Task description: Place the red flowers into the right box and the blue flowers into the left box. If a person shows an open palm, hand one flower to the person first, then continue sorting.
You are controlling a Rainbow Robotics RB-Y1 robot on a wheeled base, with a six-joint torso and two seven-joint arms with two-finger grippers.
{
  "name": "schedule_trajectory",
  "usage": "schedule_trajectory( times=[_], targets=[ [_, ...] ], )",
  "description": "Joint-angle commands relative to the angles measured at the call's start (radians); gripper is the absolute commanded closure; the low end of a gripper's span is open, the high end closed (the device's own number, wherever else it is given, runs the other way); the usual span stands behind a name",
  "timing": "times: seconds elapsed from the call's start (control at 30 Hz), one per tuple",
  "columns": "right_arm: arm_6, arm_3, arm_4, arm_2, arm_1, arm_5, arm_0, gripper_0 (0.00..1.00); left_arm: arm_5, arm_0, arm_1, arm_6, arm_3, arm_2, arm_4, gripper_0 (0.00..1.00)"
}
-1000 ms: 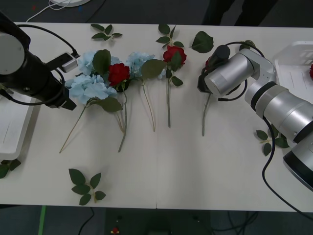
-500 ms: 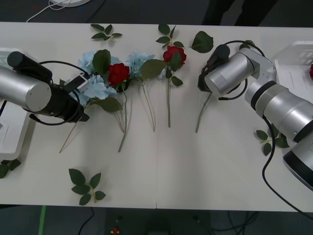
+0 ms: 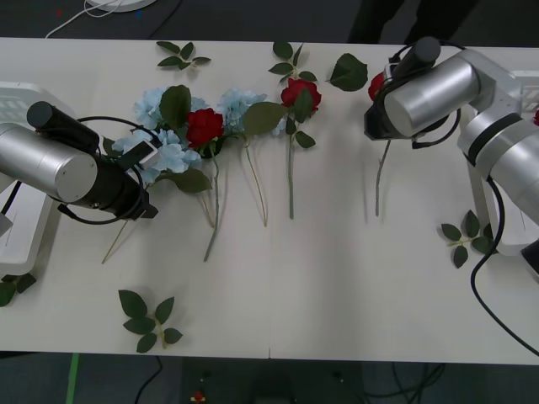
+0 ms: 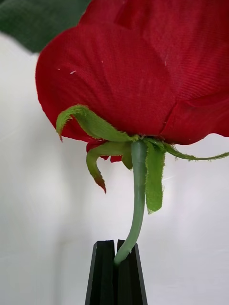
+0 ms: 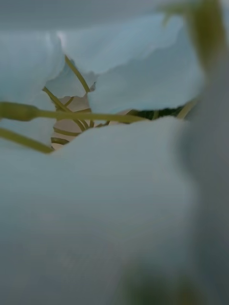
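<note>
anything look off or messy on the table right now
Only small things: loose leaf sprigs lie scattered near the table's edges, and one red rose lies tangled in the blue flowers where the left gripper is buried. The right gripper holds its rose cleanly by the stem.

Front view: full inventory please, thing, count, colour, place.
Roses: four in view, red; two on the table mid-rear, one in the right box, one held by its stem in the right gripper.
Blue flowers: cluster, pale blue, table left-rear, count unclear.
Leaf sprigs: green, loose; near front-left, right, rear.
Single leaf: one, dark green, rear.
Left box: white, left edge, partly behind the arm.
Right box: white, right edge.
Table: white.
Left gripper: at the blue cluster.
Right gripper: black fingers shut on the rose stem, rear right.
</note>
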Motion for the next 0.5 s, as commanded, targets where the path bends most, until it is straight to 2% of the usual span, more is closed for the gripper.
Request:
schedule_trajectory(
  times=[0.03,0.17,0.3,0.33,0.37,0.4,0.43,0.47,0.5],
  targets=[
    [0.116,-0.105,-0.028,-0.11,-0.135,0.039,-0.006,1.0,-0.003,0.005,-0.016,-0.006,0.015,-0.007,0.005,0.0],
    [0.223,-0.16,-0.088,-0.193,-0.247,0.091,0.036,1.0,-0.003,0.005,-0.016,-0.008,0.048,-0.007,0.008,0.0],
    [0.285,-0.16,-0.142,-0.216,-0.348,0.131,0.045,1.0,-0.003,0.005,-0.016,-0.006,0.052,-0.007,0.005,0.0],
    [0.291,-0.16,-0.15,-0.216,-0.377,0.146,0.045,1.0,-0.003,0.005,-0.016,-0.006,0.052,-0.007,0.006,0.07],
    [0.292,-0.16,-0.154,-0.216,-0.403,0.155,0.048,1.0,-0.003,0.005,-0.016,-0.006,0.052,-0.007,0.006,0.2],
    [0.292,-0.16,-0.157,-0.216,-0.414,0.157,0.048,1.0,-0.003,0.005,-0.016,-0.006,0.051,-0.007,0.006,0.27],
    [0.295,-0.158,-0.162,-0.216,-0.436,0.157,0.053,1.0,-0.003,0.005,-0.016,-0.005,0.052,-0.007,0.008,0.55],
    [0.298,-0.158,-0.166,-0.216,-0.454,0.157,0.057,1.0,-0.003,0.007,-0.016,-0.003,0.052,-0.007,0.006,0.93],
    [0.301,-0.16,-0.166,-0.216,-0.462,0.157,0.059,1.0,-0.003,0.007,-0.016,-0.002,0.052,-0.007,0.006,1.0]
  ],
)
